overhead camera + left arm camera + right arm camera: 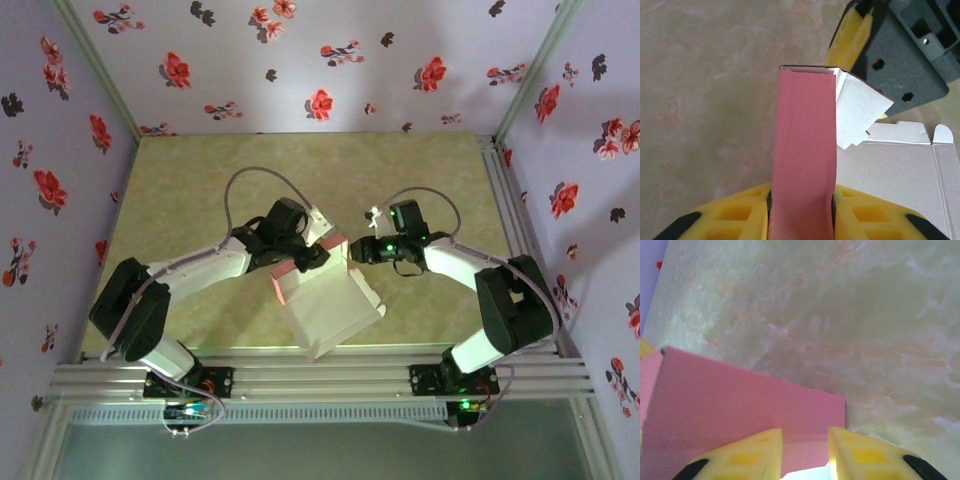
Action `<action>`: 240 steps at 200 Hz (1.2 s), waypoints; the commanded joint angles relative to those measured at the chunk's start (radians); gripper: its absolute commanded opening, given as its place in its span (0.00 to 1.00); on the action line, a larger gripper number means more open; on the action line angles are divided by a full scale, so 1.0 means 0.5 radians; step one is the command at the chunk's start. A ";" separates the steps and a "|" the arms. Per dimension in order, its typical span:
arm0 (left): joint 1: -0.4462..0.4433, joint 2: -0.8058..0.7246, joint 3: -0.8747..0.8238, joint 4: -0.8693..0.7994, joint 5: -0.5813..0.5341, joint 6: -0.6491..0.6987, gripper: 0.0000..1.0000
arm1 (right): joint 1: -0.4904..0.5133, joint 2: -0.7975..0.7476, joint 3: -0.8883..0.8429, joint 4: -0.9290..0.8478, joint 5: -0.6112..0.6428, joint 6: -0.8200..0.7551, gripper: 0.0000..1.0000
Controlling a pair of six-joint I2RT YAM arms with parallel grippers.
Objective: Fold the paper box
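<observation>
Well, L claw [802, 202] is clamped narrow on a pink strip of the paper box [802, 140]. The strip stands betw its 2 yellow ribbed fingers [730, 215], which the frame bottom cuts off. R claw [805, 446]: 2 fingers slightly apart, pink panel just ahead, maybe nipped; can't tell, contact hidden. 1 box, thin matte card, w/ grey-white notched panels right of L claw. Marbled green table [200, 180] beneath.

Pink-and-white paper box [802, 150] on mottled green table [200, 190].
</observation>
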 commanded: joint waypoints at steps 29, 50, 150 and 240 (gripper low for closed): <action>0.059 0.078 0.108 -0.120 0.190 0.054 0.31 | -0.001 -0.037 -0.115 0.237 -0.097 0.026 0.31; 0.080 0.103 0.143 -0.169 0.250 0.070 0.31 | 0.001 -0.032 -0.109 0.269 -0.128 0.029 0.31; 0.174 0.160 0.199 -0.247 0.422 0.067 0.31 | 0.051 -0.034 -0.175 0.544 -0.269 0.131 0.32; 0.187 0.180 0.208 -0.262 0.462 0.070 0.30 | 0.149 0.061 -0.121 0.480 -0.165 0.016 0.37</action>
